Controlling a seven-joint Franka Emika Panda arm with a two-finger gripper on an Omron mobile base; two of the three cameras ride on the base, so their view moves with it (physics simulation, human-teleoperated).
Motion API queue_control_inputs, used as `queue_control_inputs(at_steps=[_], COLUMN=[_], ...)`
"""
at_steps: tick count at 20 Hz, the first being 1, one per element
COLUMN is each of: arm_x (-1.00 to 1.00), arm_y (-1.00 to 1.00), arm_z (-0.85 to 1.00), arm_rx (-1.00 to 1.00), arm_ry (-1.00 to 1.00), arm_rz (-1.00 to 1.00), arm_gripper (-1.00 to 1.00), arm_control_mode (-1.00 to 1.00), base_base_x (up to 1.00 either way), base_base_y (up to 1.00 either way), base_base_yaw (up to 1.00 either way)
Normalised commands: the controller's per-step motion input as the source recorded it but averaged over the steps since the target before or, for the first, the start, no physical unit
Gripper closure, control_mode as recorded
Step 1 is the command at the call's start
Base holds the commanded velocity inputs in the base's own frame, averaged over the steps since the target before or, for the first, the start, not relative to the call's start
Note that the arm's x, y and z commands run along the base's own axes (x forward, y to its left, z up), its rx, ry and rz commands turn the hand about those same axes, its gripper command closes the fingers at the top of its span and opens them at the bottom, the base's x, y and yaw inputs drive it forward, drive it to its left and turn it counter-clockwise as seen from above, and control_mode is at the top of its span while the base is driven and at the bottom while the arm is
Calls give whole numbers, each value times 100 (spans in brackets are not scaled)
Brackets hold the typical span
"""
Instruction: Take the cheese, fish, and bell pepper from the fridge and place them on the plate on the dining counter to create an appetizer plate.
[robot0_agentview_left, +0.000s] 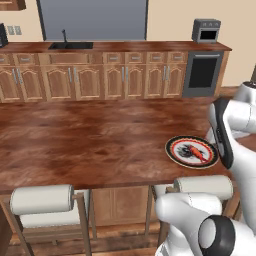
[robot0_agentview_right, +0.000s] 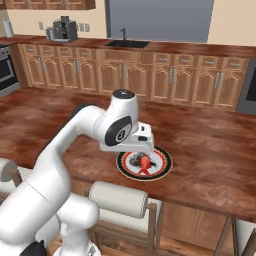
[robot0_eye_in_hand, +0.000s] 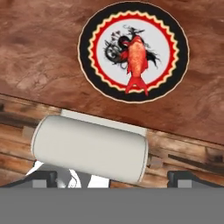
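The plate (robot0_agentview_left: 172, 150) (robot0_agentview_right: 163, 167) (robot0_eye_in_hand: 87, 57), dark-rimmed with a red-and-white centre, lies near the front edge of the dining counter (robot0_agentview_left: 100, 140) (robot0_agentview_right: 210, 145) (robot0_eye_in_hand: 39, 52). On its middle rests the fish (robot0_agentview_left: 198, 153) (robot0_agentview_right: 144, 164) (robot0_eye_in_hand: 136, 59), slim and red-orange. My gripper (robot0_agentview_right: 141, 150) (robot0_eye_in_hand: 113, 178) hangs above the plate's near side, open, with nothing between its fingers. The cheese, the bell pepper and the fridge are out of view.
White-cushioned stools (robot0_agentview_left: 42, 200) (robot0_agentview_right: 120, 199) (robot0_eye_in_hand: 89, 148) stand along the counter's near edge, one right below the hand. Across the room run wall cabinets with a sink (robot0_agentview_left: 70, 46), an oven (robot0_agentview_left: 202, 72), a toaster oven (robot0_agentview_left: 206, 30) and a coffee machine (robot0_agentview_right: 64, 29).
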Motion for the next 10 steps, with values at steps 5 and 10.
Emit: queue_control_inputs(at_steps=[5, 10], arm_x=[-6, 0], arm_y=[9, 0], arm_z=[7, 0], arm_rx=[-1, 0], arm_ry=[0, 0], arm_rz=[0, 0], arm_gripper=[-100, -100], arm_control_mode=[100, 100], base_base_x=[-30, -51], base_base_y=[42, 72], base_base_yaw=[2, 12])
